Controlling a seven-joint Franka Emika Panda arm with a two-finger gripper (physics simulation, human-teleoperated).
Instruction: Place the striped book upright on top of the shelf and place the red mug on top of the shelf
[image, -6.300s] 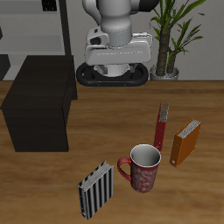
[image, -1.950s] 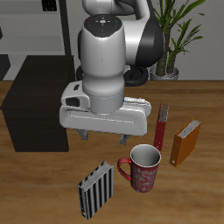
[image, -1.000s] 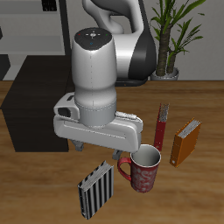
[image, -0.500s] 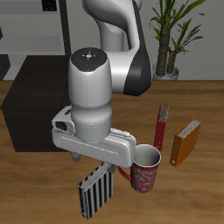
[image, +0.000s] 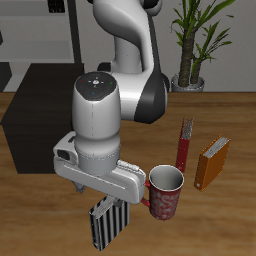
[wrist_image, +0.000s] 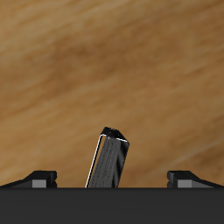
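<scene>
Striped thin book (wrist_image: 110, 159) on woodgrain

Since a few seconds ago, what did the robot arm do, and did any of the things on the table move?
The arm swung forward from the back of the table and came down over the striped book. Its tool now hangs open around the book's top edge, holding nothing yet. The red mug, the red book, the orange book and the shelf stayed put.

I see even, bright, diffuse light with no glare. No shadows lie on the table (image: 60, 200) beneath the arm (image: 100, 140) or beside the shelf (image: 45, 120). The exterior view is low-resolution but sharp; in the wrist view the wood grain looks smeared.
</scene>
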